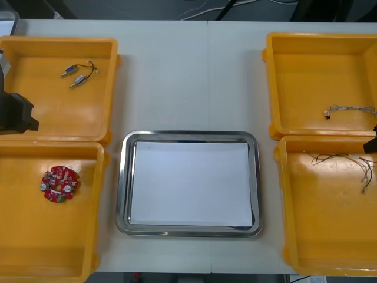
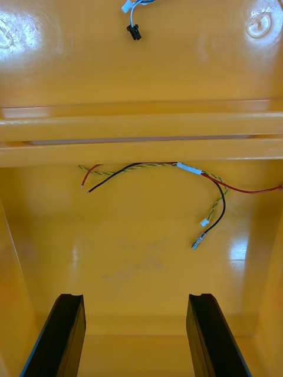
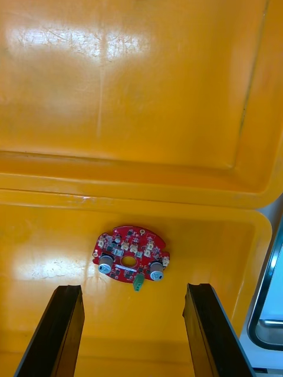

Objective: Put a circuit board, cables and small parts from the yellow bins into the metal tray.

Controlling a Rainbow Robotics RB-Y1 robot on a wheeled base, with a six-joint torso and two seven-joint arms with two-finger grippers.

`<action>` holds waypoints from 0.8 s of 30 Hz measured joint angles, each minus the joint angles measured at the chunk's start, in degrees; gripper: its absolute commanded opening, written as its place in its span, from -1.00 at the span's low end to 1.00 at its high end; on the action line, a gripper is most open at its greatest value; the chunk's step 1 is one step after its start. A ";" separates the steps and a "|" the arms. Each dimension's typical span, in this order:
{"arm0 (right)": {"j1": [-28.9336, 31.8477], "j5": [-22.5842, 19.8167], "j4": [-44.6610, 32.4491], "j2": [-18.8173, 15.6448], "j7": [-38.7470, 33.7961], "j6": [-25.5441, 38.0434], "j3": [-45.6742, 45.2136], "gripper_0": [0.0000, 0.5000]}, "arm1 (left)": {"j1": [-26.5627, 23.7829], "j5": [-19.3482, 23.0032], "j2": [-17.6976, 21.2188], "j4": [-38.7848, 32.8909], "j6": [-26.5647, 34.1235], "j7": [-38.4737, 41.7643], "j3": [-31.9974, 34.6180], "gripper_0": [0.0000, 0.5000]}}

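My left gripper, released, faces the circuit board, nine o'clock of the tray; I'd centre, then pinch its rim. My right gripper, released, faces cables.

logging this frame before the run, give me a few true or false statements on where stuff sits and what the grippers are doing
1. The circuit board lies in the metal tray. False: it lies in the near-left yellow bin.
2. The left gripper is open. True.
3. The right gripper is shut on a cable. False: it is open over the near-right bin, and the cables lie beyond its fingers.
4. The small metal parts lie in the far-left bin. True.
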 measured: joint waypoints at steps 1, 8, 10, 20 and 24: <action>0.00 0.00 0.00 0.00 0.00 0.00 0.00 1.00 | 0.00 0.00 0.00 0.00 0.00 0.00 0.00 1.00; 0.00 0.00 0.00 0.00 0.00 0.00 0.00 1.00 | 0.00 0.00 0.00 0.00 0.00 0.00 0.00 1.00; 0.00 0.00 0.00 0.00 0.00 0.00 0.00 1.00 | 0.00 0.00 0.00 0.00 0.00 0.00 0.00 1.00; 0.00 0.00 0.00 0.00 0.00 0.00 0.00 1.00 | 0.00 0.00 0.00 0.00 0.00 0.00 0.00 1.00; 0.00 0.00 0.00 0.00 0.00 0.00 0.00 1.00 | 0.00 0.00 0.00 0.00 0.00 0.00 0.00 1.00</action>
